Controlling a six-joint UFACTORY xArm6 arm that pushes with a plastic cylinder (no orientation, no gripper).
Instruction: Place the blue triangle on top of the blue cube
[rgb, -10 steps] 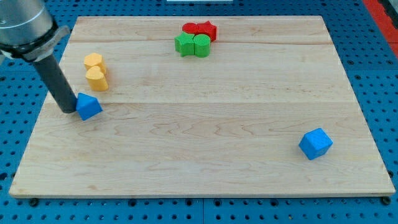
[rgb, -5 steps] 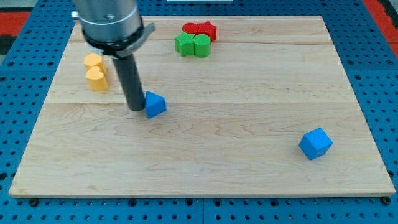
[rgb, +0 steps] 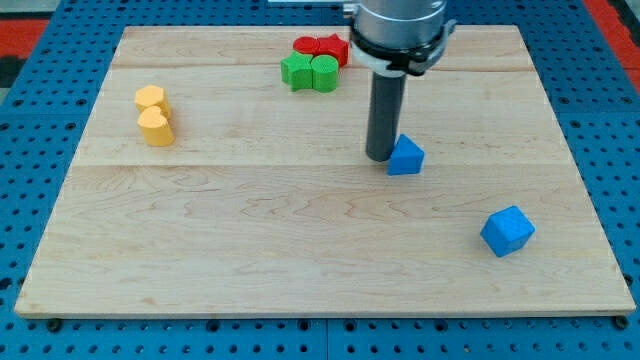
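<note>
The small blue triangular block (rgb: 405, 157) lies flat on the pale wooden board (rgb: 300, 250), a little toward three o'clock of the board's centre. My tip (rgb: 379, 158), the lower end of the straight dark rod, sits hard against the triangle's nine o'clock side, touching or as good as touching it. The rod has no jaws to open or close and holds nothing; it only presses against the block from the side.

The blue cube-shaped block (rgb: 508, 231) rests well apart from the triangle, out at about four o'clock from it, near the board's edge on the view's right. Its top is bare; the triangle is on the board, not on the cube.

Farther out, at about eleven o'clock from the triangle, four blocks cluster near the board's top edge: a green star-like block (rgb: 296, 72) and a green rounded block (rgb: 324, 72) side by side and touching, and just behind them a red rounded block (rgb: 307, 45) and a red star-like block (rgb: 334, 47), the latter partly hidden by the green rounded block.

Far off at nine o'clock, near the view's left edge, two yellow blocks stand close together: a yellow hexagon-like block (rgb: 150, 98) above a yellow rounded block (rgb: 155, 127).

The board lies on a blue perforated table (rgb: 40, 120).
</note>
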